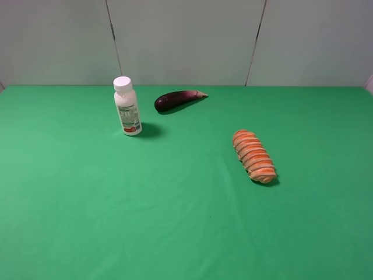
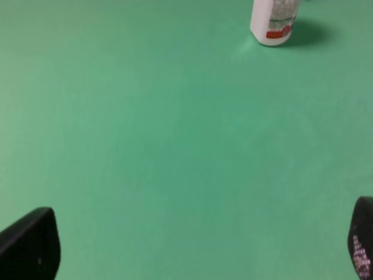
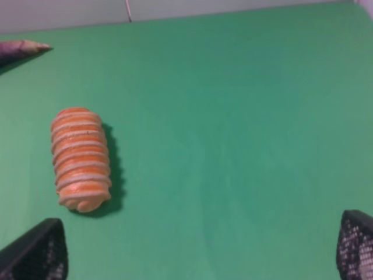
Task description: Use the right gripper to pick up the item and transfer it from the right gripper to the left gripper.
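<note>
The item, an orange-and-cream ribbed roll (image 1: pixel 253 156), lies on the green cloth right of centre in the high view. It also shows in the right wrist view (image 3: pixel 80 157), well ahead of the fingers and off to one side. My right gripper (image 3: pixel 198 248) is open and empty; only its two black fingertips (image 3: pixel 35 254) show at the frame corners. My left gripper (image 2: pixel 192 245) is open and empty over bare cloth, its fingertips (image 2: pixel 29 245) wide apart. Neither arm shows in the high view.
A white bottle (image 1: pixel 127 107) with a white cap stands upright at the back left; its base shows in the left wrist view (image 2: pixel 273 23). A dark purple eggplant (image 1: pixel 178 100) lies behind it to the right; its tip shows in the right wrist view (image 3: pixel 23 46). A grey wall bounds the back.
</note>
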Robot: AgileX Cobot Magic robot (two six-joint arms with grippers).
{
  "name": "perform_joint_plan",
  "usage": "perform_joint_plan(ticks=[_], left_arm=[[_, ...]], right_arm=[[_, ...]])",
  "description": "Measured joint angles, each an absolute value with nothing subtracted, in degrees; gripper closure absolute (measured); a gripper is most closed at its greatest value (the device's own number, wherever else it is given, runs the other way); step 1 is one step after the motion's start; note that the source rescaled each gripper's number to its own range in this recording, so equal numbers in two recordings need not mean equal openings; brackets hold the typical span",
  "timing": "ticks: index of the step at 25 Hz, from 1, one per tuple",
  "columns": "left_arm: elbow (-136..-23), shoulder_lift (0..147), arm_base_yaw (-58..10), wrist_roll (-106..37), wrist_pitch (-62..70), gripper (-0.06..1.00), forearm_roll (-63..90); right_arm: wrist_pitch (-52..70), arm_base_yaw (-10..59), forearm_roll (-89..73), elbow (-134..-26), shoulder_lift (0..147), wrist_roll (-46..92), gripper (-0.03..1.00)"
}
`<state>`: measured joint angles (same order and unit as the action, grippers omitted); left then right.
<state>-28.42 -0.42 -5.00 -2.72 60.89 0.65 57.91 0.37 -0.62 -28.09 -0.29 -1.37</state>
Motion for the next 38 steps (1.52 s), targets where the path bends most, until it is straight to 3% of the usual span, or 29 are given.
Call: perform_joint_plan(ticks=[38], left_arm=[[-28.4, -0.4, -5.0, -2.8, 60.9, -0.06, 0.7]], right_arm=[[58.0, 0.4, -0.6, -28.1, -0.3, -1.0, -0.03]])
